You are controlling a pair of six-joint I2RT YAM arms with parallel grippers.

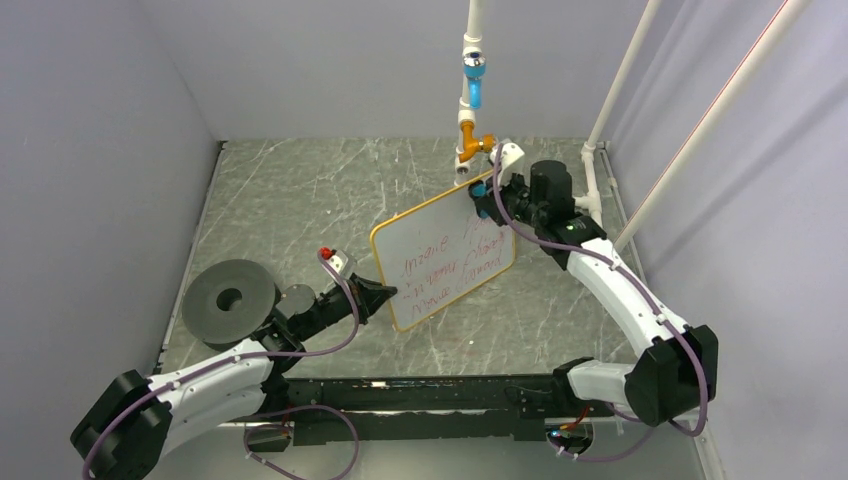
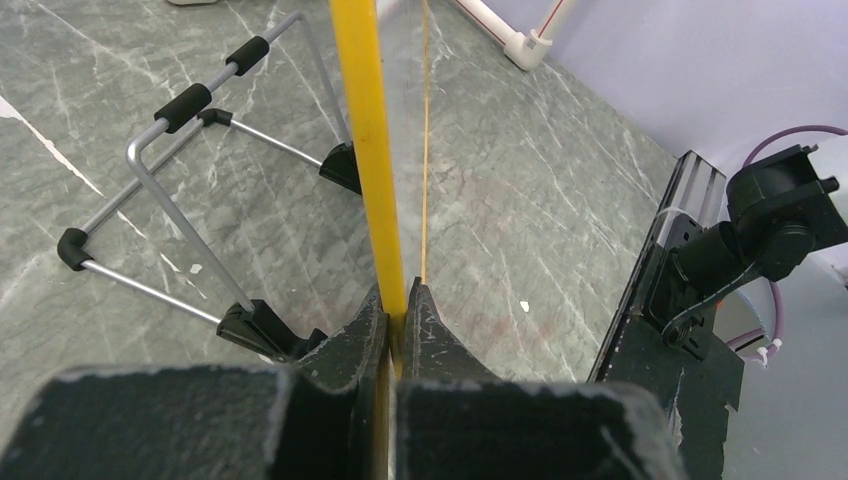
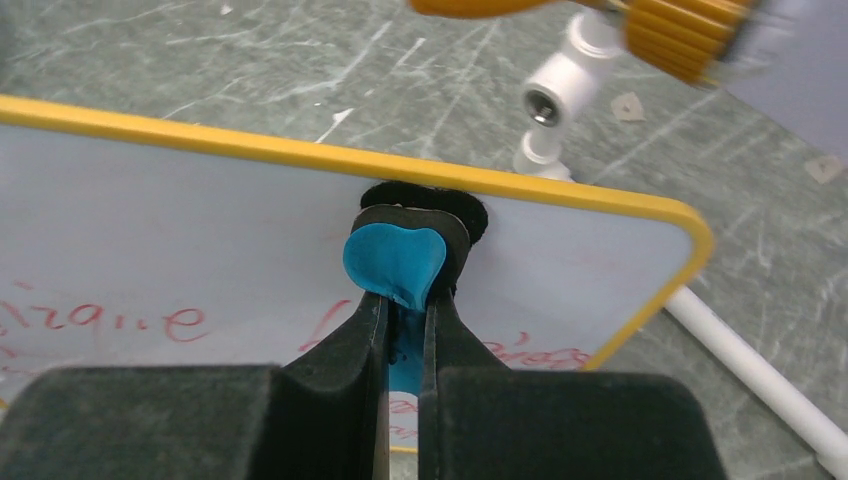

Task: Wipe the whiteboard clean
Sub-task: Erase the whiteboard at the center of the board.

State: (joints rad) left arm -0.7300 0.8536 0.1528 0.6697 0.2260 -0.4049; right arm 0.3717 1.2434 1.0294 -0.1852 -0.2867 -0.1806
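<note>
The whiteboard (image 1: 445, 258) has a yellow-orange frame and several lines of red handwriting, and stands tilted at the table's middle. My left gripper (image 1: 383, 297) is shut on its near-left edge; in the left wrist view the yellow frame (image 2: 372, 150) runs up from between the jaws of the left gripper (image 2: 404, 312). My right gripper (image 1: 487, 198) is shut on the small blue-and-black eraser (image 3: 394, 263). Its black pad presses on the board (image 3: 180, 250) just below the top frame edge, near the top right corner. The right gripper (image 3: 404, 305) points at the board face.
A grey disc with a centre hole (image 1: 230, 298) lies at the left. A white pipe post with blue and orange fittings (image 1: 472, 90) stands behind the board. White pipes (image 1: 620, 90) slant at the right. A wire stand with black clip feet (image 2: 190, 190) props the board from behind.
</note>
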